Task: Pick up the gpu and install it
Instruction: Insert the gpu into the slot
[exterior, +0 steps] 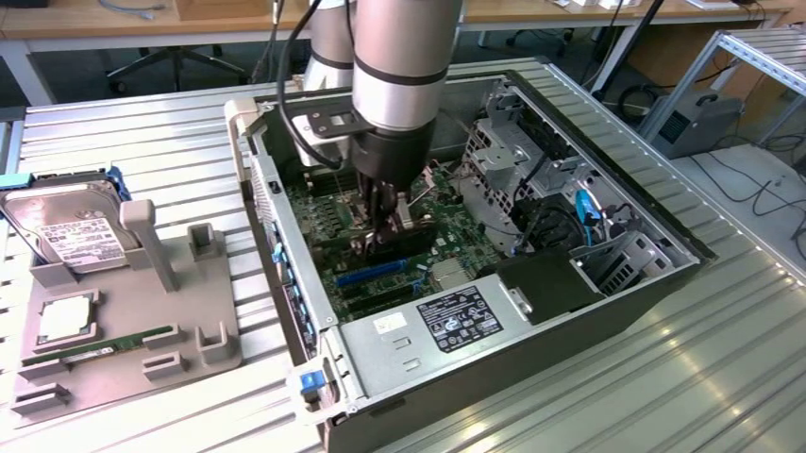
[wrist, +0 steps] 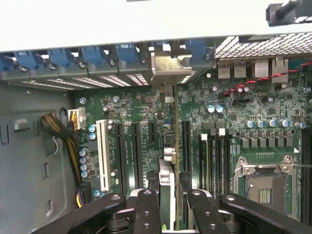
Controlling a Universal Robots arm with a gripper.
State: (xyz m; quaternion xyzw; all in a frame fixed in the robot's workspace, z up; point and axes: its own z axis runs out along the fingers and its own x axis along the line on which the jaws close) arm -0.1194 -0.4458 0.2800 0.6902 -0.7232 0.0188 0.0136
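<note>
My gripper (exterior: 385,226) reaches straight down into the open computer case (exterior: 605,302), over the green motherboard (exterior: 321,222). It is shut on the gpu (wrist: 169,146), which the wrist view shows edge-on between the two black fingers (wrist: 146,209). The card stands upright and runs along the row of black expansion slots (wrist: 135,146). Its silver bracket (wrist: 168,66) sits against the rear slot openings of the case. In the exterior view the dark card (exterior: 388,247) hangs just under the fingers, above a blue slot (exterior: 372,274). Whether its edge sits in a slot is hidden.
A grey fixture tray (exterior: 113,363) lies at the exterior view's left with a hard drive (exterior: 70,226), a green memory stick (exterior: 120,340) and a processor (exterior: 63,321). Inside the case are a drive cage (exterior: 504,160), a power supply (exterior: 460,319), a cable bundle (wrist: 61,131) and the processor socket (wrist: 263,180).
</note>
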